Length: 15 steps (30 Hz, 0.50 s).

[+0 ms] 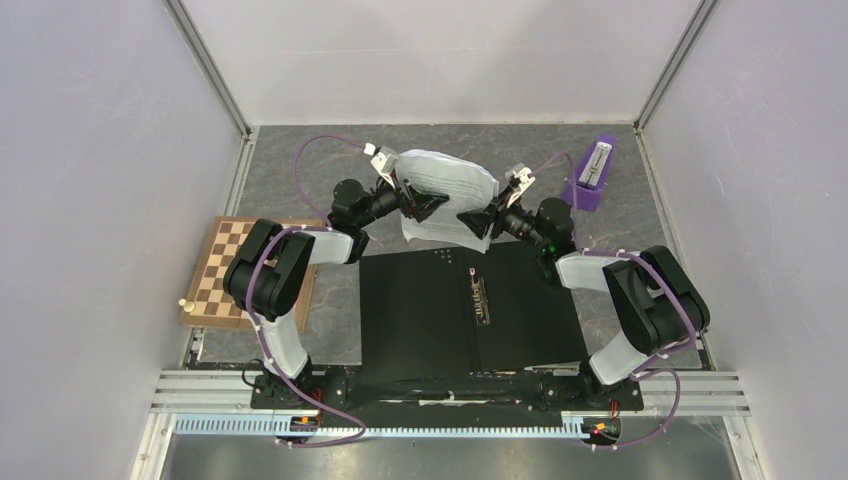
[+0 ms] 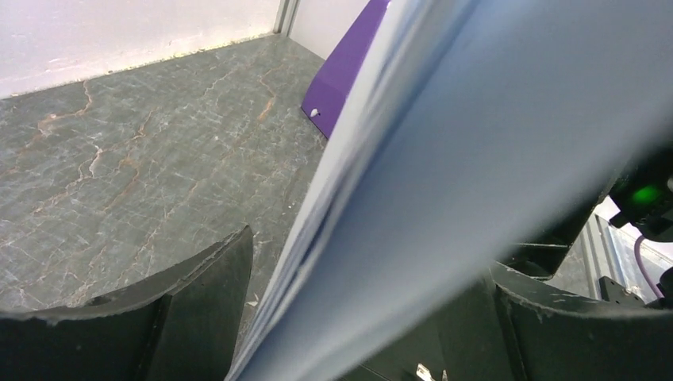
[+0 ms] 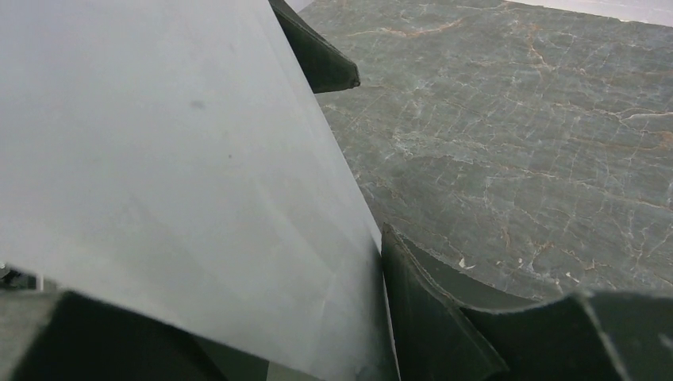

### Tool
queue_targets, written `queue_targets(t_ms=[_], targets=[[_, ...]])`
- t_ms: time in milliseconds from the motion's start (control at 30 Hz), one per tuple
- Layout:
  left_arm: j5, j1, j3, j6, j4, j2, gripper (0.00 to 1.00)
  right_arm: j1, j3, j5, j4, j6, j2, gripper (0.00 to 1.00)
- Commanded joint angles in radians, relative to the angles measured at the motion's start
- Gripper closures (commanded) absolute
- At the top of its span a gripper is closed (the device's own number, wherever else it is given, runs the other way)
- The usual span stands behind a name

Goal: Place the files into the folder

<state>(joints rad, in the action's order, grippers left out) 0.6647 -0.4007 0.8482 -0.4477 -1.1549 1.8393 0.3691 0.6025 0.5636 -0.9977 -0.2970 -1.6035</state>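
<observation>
The files point(image 1: 445, 190), a stack of white printed sheets, hang curved in the air just beyond the far edge of the folder point(image 1: 400, 320). The folder lies open, black inside up, with its metal spine clip point(image 1: 483, 298) in the middle. My left gripper point(image 1: 418, 206) holds the stack's left side and my right gripper point(image 1: 482, 220) holds its right side. In the left wrist view the stack point(image 2: 444, 182) runs edge-on between the fingers point(image 2: 202, 305). In the right wrist view the sheets point(image 3: 174, 182) press against one finger point(image 3: 432, 317) and partly hide the other.
A checkered chessboard point(image 1: 225, 270) with a small white piece point(image 1: 183, 302) lies at the left, by the left arm. A purple stand point(image 1: 590, 175) stands at the back right and also shows in the left wrist view point(image 2: 345, 75). The grey stone floor point(image 3: 524, 135) is bounded by white walls.
</observation>
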Motion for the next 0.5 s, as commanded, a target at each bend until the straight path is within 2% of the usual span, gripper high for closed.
queue_targets(t_ms=[0, 200, 467], targets=[[0.019, -0.005, 0.025, 0.024, 0.005, -0.006, 0.16, -0.001, -0.010, 0.002, -0.079, -0.017, 0.004, 0.49], [0.012, -0.006, 0.026, 0.025, 0.011, -0.005, 0.16, -0.001, -0.018, -0.009, -0.088, -0.017, 0.010, 0.58], [0.003, -0.012, 0.034, 0.023, 0.023, -0.009, 0.16, -0.001, -0.011, -0.044, -0.075, -0.010, 0.021, 1.00]])
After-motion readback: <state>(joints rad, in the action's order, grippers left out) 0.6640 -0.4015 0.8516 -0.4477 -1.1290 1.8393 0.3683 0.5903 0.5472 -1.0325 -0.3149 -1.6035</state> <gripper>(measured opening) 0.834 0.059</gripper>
